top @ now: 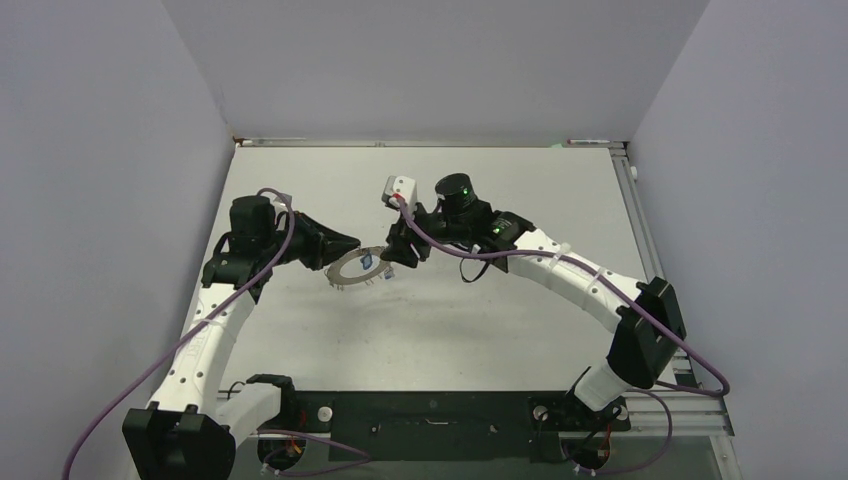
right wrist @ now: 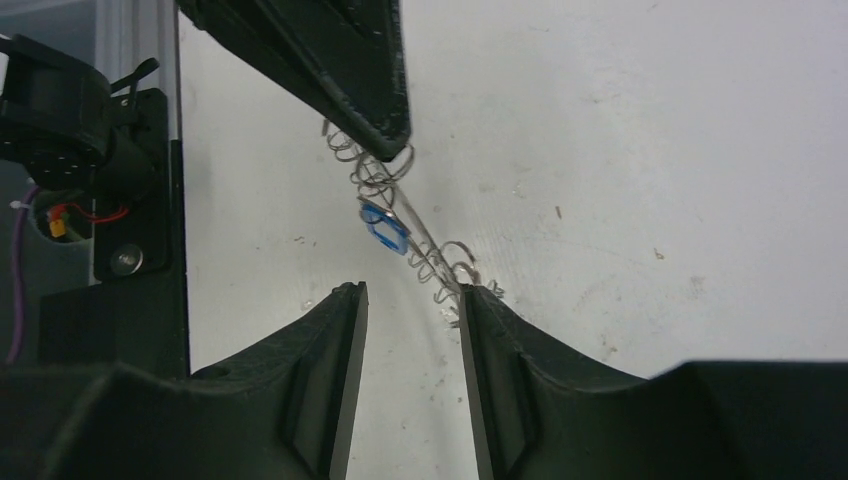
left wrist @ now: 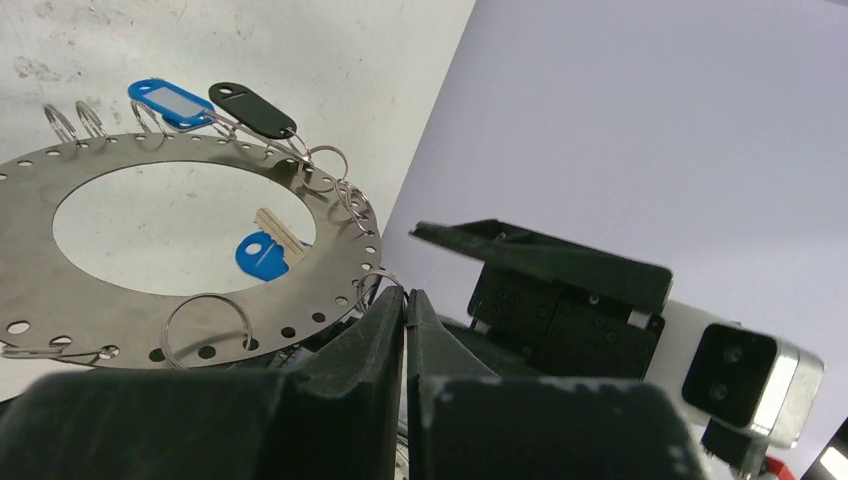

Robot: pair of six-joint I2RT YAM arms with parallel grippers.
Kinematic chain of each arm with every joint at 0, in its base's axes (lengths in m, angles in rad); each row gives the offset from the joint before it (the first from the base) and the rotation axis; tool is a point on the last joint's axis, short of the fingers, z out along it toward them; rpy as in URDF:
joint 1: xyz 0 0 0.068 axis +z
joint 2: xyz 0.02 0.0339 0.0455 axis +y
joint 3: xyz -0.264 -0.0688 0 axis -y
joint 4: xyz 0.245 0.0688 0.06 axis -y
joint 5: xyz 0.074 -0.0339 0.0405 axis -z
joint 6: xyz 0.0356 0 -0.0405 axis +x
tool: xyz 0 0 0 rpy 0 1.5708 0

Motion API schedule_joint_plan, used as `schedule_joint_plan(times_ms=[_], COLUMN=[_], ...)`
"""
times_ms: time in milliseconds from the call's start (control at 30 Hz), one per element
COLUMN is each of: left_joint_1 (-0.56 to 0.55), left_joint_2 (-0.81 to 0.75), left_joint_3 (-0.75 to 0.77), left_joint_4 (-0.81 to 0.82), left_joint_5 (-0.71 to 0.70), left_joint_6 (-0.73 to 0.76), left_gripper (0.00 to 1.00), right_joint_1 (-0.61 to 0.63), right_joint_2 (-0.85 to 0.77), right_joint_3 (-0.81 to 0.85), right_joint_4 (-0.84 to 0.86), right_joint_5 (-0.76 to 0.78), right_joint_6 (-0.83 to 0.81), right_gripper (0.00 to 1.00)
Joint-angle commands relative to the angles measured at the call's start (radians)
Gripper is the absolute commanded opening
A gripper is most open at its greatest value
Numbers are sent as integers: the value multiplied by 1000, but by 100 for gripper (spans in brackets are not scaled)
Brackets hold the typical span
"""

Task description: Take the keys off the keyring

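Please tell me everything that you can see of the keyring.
The keyring is a wide, flat ring of grey metal with a large hole, small holes along its rim, and wire loops in some. A blue tag and a black tag hang on loops. It is tilted; the left pincer grips its rim, the open right pincer is at its far edge.

The keyring (left wrist: 40,280) is a wide, flat, grey metal disc with a large central hole. Small holes run round its rim, and several carry thin wire split rings (left wrist: 206,320). It sits tilted above the middle of the table, a little left of centre, with one edge pinched in the closed left gripper (left wrist: 405,298). A blue-headed key (left wrist: 262,252) with a silvery blade hangs beneath it and shows through the hole. Across the ring from that grip, a blue tag (left wrist: 170,103) and a black tag (left wrist: 252,110) lie side by side on the rim.
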State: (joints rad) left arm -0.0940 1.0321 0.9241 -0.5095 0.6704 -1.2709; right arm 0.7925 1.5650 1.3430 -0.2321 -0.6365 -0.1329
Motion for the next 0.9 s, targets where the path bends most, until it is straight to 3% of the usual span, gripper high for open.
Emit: schedule_joint_plan(times_ms=[0,267,867], left_joint_1=[10,10,10], left_joint_2=[4,3,-13], left_joint_3=[4,-16,-84], left_joint_4=[82,127,211], left_joint_5=[17,63,131], left_joint_6=[-44,-85,-156], left_gripper=[0,0,0], right_joint_1=[40,45,43], right_joint_2=[-27,20,92], right_joint_3=[-19,-61,-93], right_joint_4=[71,184,363], right_joint_5=[-56,-78,-145], right_joint_6=[37,55,86], right_gripper=[39,54,55])
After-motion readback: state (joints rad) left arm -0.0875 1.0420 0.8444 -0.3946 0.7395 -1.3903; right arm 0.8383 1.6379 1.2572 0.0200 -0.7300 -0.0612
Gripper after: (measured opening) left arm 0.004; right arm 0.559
